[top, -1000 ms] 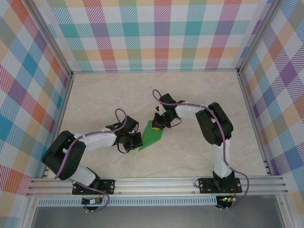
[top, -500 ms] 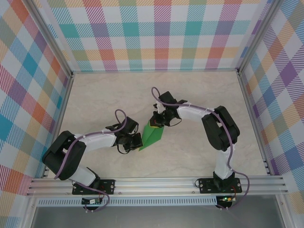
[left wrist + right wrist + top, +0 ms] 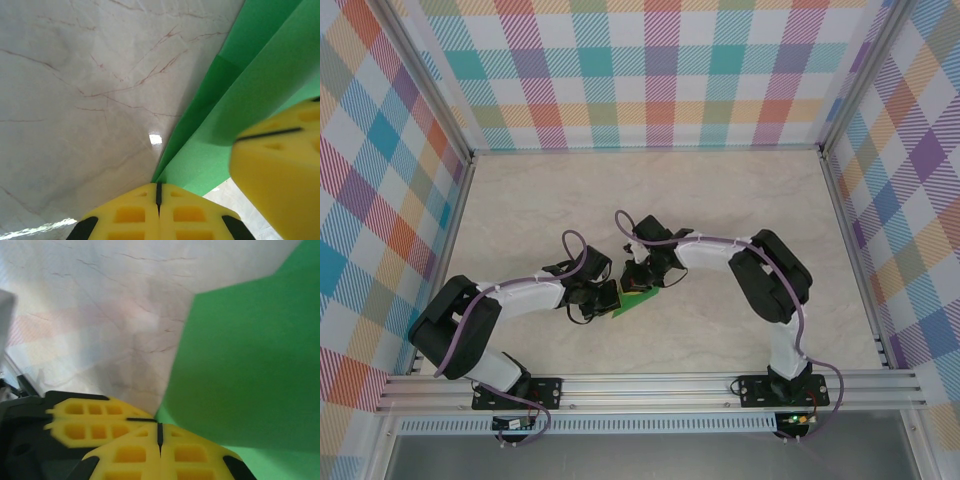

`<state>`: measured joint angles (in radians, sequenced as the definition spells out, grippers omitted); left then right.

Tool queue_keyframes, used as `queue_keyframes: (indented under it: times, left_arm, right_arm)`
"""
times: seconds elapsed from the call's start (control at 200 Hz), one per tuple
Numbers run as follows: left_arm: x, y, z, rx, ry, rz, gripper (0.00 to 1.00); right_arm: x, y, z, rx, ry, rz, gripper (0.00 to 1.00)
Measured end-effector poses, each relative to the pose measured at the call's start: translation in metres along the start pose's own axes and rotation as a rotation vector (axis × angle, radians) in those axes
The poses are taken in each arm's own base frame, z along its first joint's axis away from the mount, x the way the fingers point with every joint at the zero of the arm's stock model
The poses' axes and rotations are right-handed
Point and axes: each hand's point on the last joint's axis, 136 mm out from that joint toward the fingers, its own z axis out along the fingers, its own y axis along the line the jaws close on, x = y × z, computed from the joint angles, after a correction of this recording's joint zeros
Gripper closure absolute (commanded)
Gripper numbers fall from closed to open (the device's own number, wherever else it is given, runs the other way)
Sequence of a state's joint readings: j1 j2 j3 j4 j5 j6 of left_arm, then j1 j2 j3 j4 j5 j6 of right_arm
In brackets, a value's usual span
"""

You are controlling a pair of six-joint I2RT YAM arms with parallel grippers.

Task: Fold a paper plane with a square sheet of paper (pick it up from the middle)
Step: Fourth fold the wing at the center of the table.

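The bright-green sheet of paper (image 3: 642, 298) lies on the table, folded into a narrow pointed shape with layered creases (image 3: 240, 100). My left gripper (image 3: 612, 297) is shut, and its yellow tips (image 3: 159, 191) meet the paper's pointed end. My right gripper (image 3: 636, 282) is shut too and sits over the paper right beside the left one, hiding most of it from above. In the right wrist view its tips (image 3: 160, 432) rest at the paper's edge (image 3: 245, 365). I cannot tell whether either gripper pinches the paper or only presses on it.
The marble-patterned table (image 3: 740, 200) is walled by checkered panels (image 3: 660, 70) on three sides, inside an aluminium frame (image 3: 650, 385). The two grippers nearly touch: the right one's fingers (image 3: 280, 160) show in the left wrist view, the left one's fingers (image 3: 90, 422) in the right wrist view.
My right gripper has slid left and nearer along the paper toward the left gripper, covering more of the green. The left arm has stayed where it was.
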<state>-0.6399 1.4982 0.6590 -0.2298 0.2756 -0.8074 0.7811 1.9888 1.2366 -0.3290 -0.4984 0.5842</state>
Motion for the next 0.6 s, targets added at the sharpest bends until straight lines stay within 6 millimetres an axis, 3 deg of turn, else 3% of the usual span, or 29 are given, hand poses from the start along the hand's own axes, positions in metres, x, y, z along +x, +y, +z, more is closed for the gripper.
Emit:
queue_keyframes:
  times: [0.135,0.41,0.6]
  left_arm:
    - [0.000,0.000,0.000,0.000,0.000,0.000,1.00]
    - [-0.001,-0.001,-0.004,0.004,-0.012,0.003,1.00]
    - [-0.008,-0.017,-0.015,0.068,-0.054,0.009,0.99]
  right_arm:
    - [0.003,-0.011,0.010,0.019,0.022,0.019,1.00]
    - [0.003,-0.011,0.011,0.016,0.020,0.017,1.00]
    - [0.003,-0.012,0.011,0.013,0.020,0.016,1.00]
